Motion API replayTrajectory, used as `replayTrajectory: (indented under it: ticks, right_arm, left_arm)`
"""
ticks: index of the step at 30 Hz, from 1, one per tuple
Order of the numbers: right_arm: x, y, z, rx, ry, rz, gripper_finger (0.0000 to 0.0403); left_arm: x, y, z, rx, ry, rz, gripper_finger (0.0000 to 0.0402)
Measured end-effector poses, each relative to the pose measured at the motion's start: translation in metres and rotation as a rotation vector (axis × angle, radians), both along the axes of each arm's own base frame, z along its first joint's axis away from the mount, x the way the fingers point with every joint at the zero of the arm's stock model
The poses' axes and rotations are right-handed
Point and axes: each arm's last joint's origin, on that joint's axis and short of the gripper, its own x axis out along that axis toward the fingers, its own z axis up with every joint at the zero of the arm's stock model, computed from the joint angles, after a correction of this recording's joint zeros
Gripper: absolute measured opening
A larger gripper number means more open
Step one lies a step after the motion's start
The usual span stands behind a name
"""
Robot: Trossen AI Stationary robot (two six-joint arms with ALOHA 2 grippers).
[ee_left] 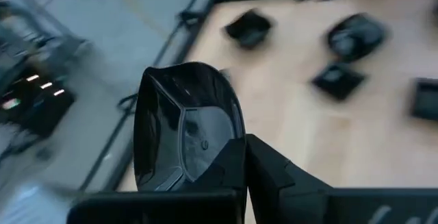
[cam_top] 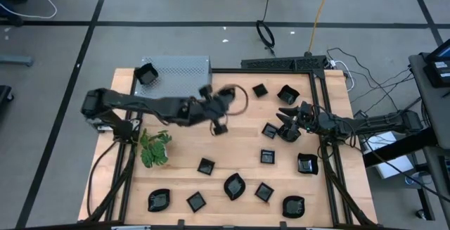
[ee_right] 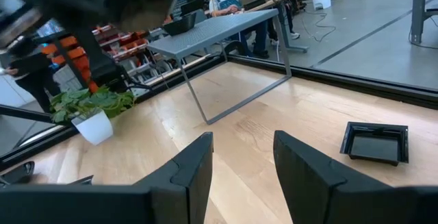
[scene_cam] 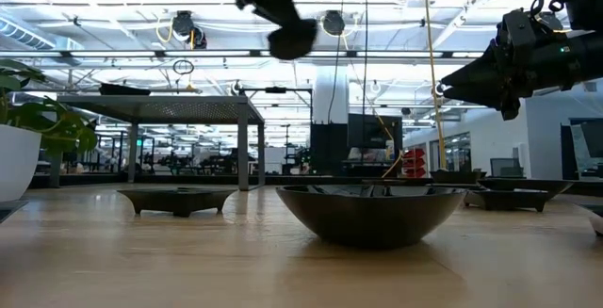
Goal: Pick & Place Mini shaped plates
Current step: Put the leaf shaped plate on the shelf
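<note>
Carrying one mini plate (ee_left: pixel 185 131) pinched in left tool (cam_top: pixel 216 110); one plate (cam_top: pixel 146 74) on shelf (cam_top: pixel 179 72); most still on worktop (cam_top: pixel 232 156). Right tool (ee_right: pixel 241 157) spread, empty.

Shelf (cam_top: pixel 177 74) sits at table (cam_top: pixel 183 152) back-left, one plate (cam_top: pixel 145 74) on top of it. Plant (cam_top: pixel 155 148) is in front of the shelf; remaining plates (cam_top: pixel 235 186) scattered to the shelf's right and front, probably a dozen-plus.

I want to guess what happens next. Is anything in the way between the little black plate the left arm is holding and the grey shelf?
Nothing visible blocks it. The left tool is shut on a mini shaped plate, held in the air just beside the grey perforated shelf. One plate already sits on the shelf's far corner, away from the path.
</note>
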Motion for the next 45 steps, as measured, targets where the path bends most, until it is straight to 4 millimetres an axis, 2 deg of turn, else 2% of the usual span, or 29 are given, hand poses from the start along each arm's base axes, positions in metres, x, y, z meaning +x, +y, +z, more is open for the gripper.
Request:
replayTrajectory:
  ticks: [4,10,15,22,28,33,40,45]
  right_arm:
    - [0.0,0.0,0.0,0.0,0.001,0.0,0.0142]
    - [0.0,0.0,0.0,0.0,0.003,0.001,0.0142]
    - [0.0,0.0,0.0,0.0,0.005,0.001,0.0142]
    - [0.0,0.0,0.0,0.0,0.004,0.0,0.0142]
    - [0.0,0.0,0.0,0.0,0.004,0.0,0.0142]
    - [0.0,0.0,0.0,0.0,0.004,0.0,0.0142]
    - [0.0,0.0,0.0,0.0,0.004,0.0,0.0142]
    - [0.0,0.0,0.0,0.0,0.004,0.0,0.0142]
  left_arm:
    - [-0.03,0.03,0.009,-0.028,0.098,0.134,0.0011]
    - [-0.067,0.073,0.002,-0.109,0.293,0.357,0.0004]
    - [-0.089,0.104,-0.002,-0.143,0.403,0.489,0.0014]
    - [-0.11,0.138,-0.005,-0.263,0.423,0.584,0.0009]
    - [-0.115,0.151,-0.01,-0.312,0.429,0.62,0.0007]
    - [-0.115,0.153,-0.014,-0.343,0.424,0.676,0.0009]
    - [-0.116,0.154,-0.013,-0.356,0.393,0.711,0.0047]
    - [-0.116,0.154,-0.012,-0.352,0.39,0.714,0.0095]
